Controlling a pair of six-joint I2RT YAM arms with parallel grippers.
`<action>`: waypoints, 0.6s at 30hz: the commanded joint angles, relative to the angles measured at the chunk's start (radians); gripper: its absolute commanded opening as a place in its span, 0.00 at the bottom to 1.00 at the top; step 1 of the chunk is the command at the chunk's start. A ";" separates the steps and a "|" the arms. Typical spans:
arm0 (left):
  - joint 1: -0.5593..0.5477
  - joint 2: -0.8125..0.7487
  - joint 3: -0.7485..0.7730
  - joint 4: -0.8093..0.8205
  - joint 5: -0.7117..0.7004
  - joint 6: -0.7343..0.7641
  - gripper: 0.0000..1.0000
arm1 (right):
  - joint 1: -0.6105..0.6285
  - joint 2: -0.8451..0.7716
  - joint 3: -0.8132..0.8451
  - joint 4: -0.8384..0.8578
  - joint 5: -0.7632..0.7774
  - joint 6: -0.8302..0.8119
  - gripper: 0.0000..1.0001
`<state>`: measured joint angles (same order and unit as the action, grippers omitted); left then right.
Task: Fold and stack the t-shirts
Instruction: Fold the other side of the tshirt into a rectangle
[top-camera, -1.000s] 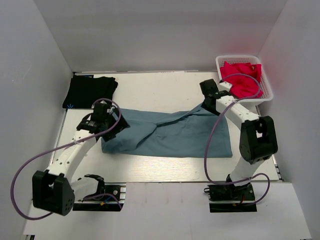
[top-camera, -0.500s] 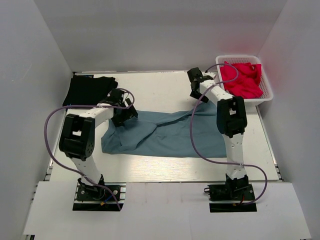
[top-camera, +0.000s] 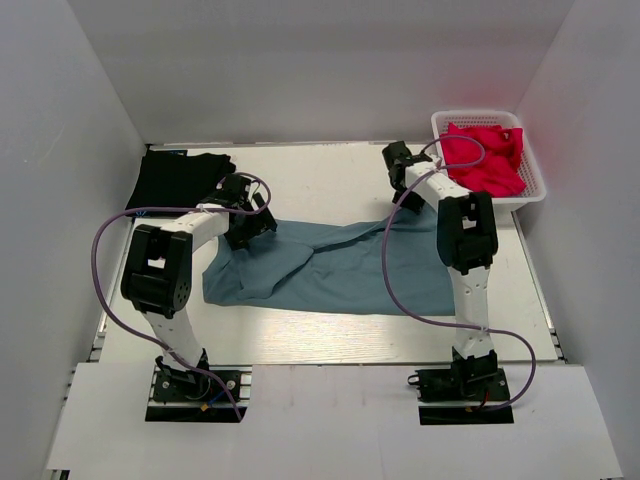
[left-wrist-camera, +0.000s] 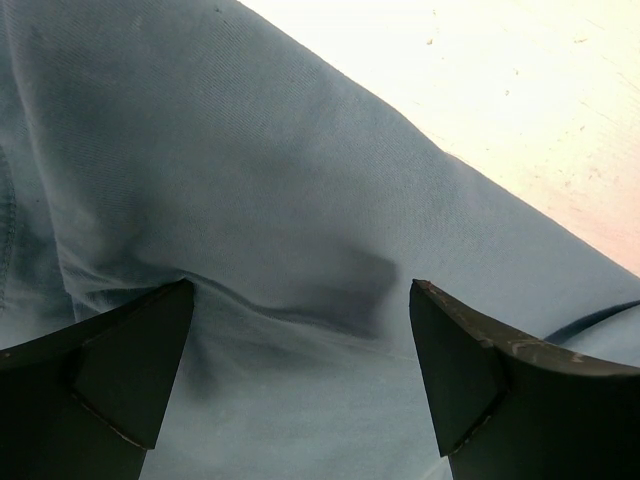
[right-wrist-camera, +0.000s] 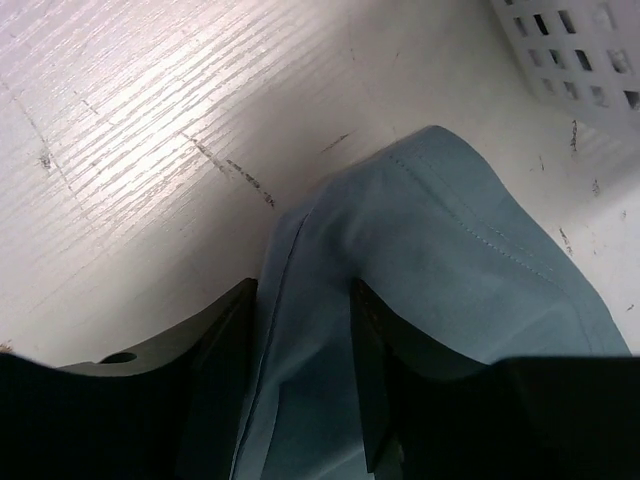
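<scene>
The dusty blue-grey t-shirt (top-camera: 340, 270) lies spread and rumpled across the middle of the table. My left gripper (top-camera: 255, 225) is open just above its back left part, and its fingertips (left-wrist-camera: 150, 350) straddle a raised crease of the cloth (left-wrist-camera: 300, 200). My right gripper (top-camera: 397, 160) is at the back right, closing on a fold of the blue-grey shirt's edge (right-wrist-camera: 440, 230) that runs between its fingers (right-wrist-camera: 225, 340). The black t-shirt (top-camera: 180, 180) lies folded at the back left corner.
A white basket (top-camera: 525, 198) with red cloth (top-camera: 485, 155) in it stands at the back right, close to my right gripper; its wall shows in the right wrist view (right-wrist-camera: 590, 50). White walls close the table on three sides.
Both arms have swung toward the back. My right gripper has moved back and left from the shirt's right corner, and my left gripper has moved up to the shirt's back left edge.
</scene>
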<state>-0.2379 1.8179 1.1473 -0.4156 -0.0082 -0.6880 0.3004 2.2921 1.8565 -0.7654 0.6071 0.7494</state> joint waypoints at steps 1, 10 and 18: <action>0.003 0.024 -0.041 -0.026 -0.029 0.012 1.00 | -0.009 -0.022 0.018 -0.037 0.025 0.022 0.44; 0.003 0.006 -0.061 -0.045 -0.059 0.012 1.00 | -0.021 -0.063 0.049 -0.037 0.091 -0.004 0.24; 0.003 -0.014 -0.061 -0.064 -0.099 0.012 1.00 | -0.020 -0.086 0.049 -0.072 0.117 0.001 0.00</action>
<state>-0.2409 1.8034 1.1263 -0.4000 -0.0322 -0.6884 0.2855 2.2738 1.8690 -0.7959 0.6613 0.7437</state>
